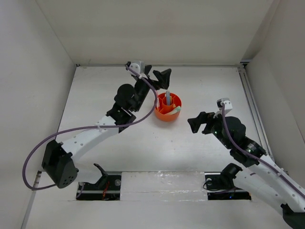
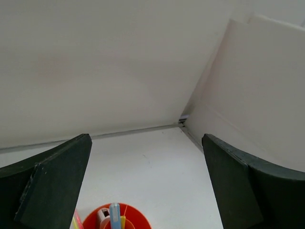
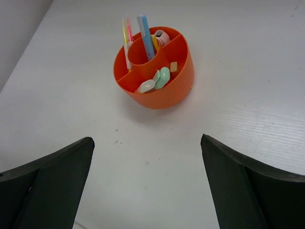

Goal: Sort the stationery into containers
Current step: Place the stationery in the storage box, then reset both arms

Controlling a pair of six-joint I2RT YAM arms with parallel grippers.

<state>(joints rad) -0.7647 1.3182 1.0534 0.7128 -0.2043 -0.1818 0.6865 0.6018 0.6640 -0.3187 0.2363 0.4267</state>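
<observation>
Table (image 3: 143, 167) w/ organiser (image 3: 167, 96); blue pen (image 3: 146, 36) btm hidden.

The orange organiser (image 1: 167, 107), pens (image 3: 145, 36) sticking up from it, is the only obstacle on the tabletop (image 1: 205, 86). The left arm (image 1: 102, 126) crowds its 8 to 11 o'clock side; 12 round to 7 lies bare, save the right hand (image 1: 199, 123) at 4.
</observation>
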